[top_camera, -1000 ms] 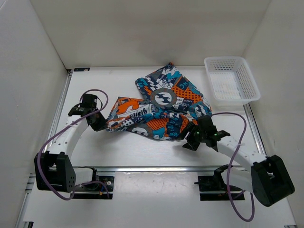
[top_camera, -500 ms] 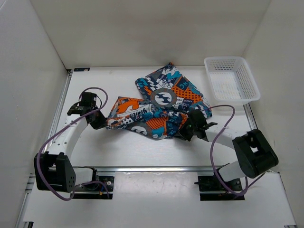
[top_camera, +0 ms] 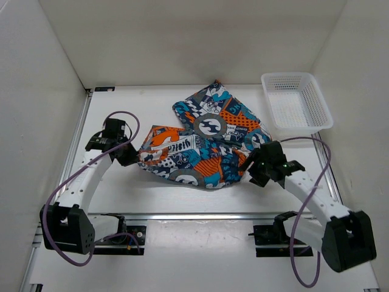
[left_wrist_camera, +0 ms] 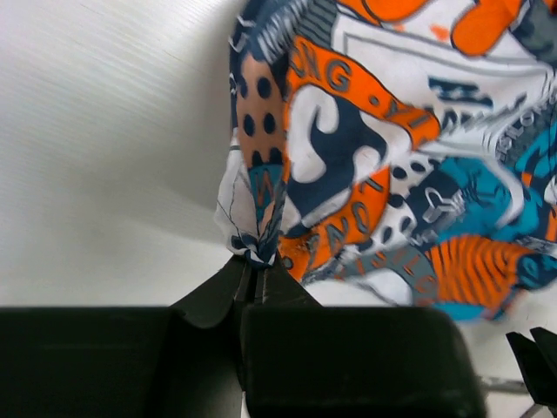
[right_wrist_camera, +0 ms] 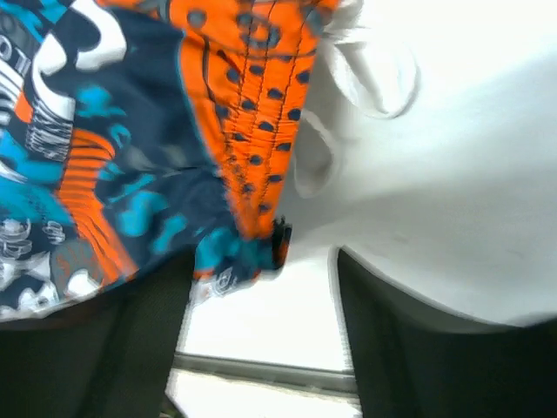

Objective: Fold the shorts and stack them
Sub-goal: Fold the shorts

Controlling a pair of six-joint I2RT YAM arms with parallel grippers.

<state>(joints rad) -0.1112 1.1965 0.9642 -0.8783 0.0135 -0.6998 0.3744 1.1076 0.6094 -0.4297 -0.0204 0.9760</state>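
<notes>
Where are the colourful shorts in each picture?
Top view: shorts spread out in the middle.
Left wrist: shorts fill the upper right.
Right wrist: shorts fill the upper left.
Shared landmark: the white table underneath.

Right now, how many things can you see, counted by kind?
Shorts: 1
Basket: 1
Arms: 2 (left arm, right arm)
Total: 4
</notes>
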